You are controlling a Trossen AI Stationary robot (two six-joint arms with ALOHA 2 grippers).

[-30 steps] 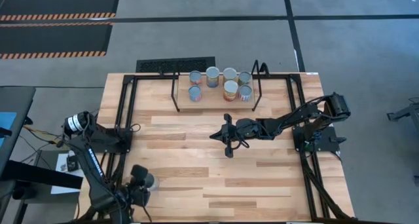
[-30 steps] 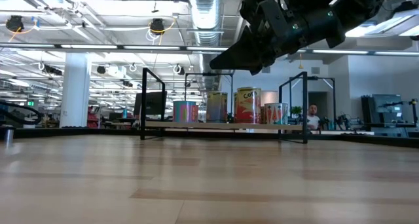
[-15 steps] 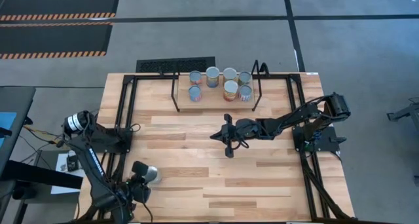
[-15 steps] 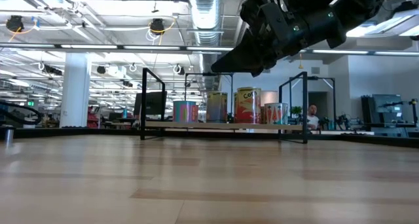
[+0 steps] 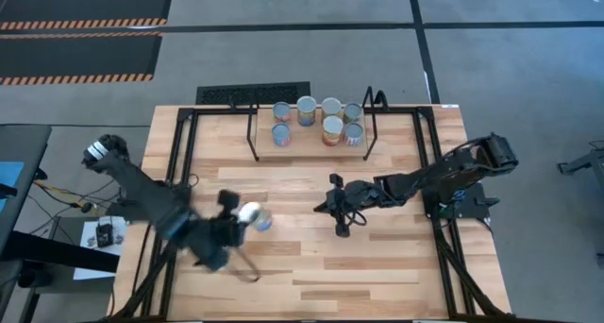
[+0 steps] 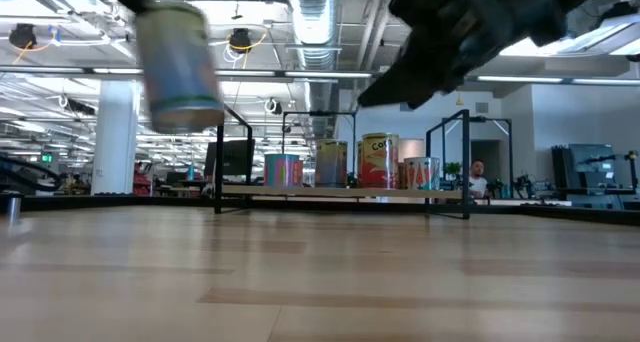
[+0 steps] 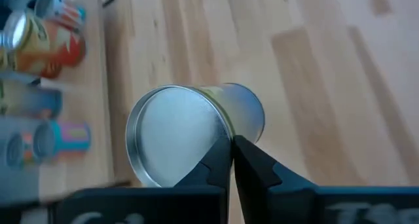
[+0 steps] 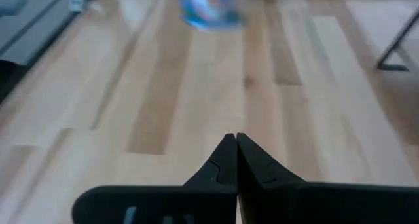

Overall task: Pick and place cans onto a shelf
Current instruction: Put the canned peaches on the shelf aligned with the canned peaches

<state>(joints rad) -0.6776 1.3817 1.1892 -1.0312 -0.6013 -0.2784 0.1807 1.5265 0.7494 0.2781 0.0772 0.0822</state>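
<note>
A can [image 5: 253,216] with a silvery end and a pale blue label hangs high above the table's left middle [image 6: 180,67], with my left gripper [image 5: 238,225] shut on it. Several more cans [image 5: 321,120] stand upright on the shelf [image 5: 311,149] at the table's far edge, also visible in the low view [image 6: 340,193]. My right gripper [image 5: 342,227] hovers shut over the table's middle, right of the held can, with nothing between its fingers [image 8: 236,149]. My left gripper pinches the can by its top rim [image 7: 226,137]. One finger [image 7: 213,168] lies over the silvery end and the other on the side wall. The fingers slant down from the table's left. The can hangs lifted clear of the table, slightly tilted.
Black metal frames [image 5: 179,162] [image 5: 436,172] run along the table's left and right sides. Bare wood lies between the shelf and the near edge [image 5: 311,276]. A person [image 6: 478,178] shows far behind the table in the low view.
My left gripper has taken hold of the can at the table's near left corner. It has lifted the can clear and swung it up toward the middle of the table. My right gripper has shifted a little toward the right and near edges, still shut.
</note>
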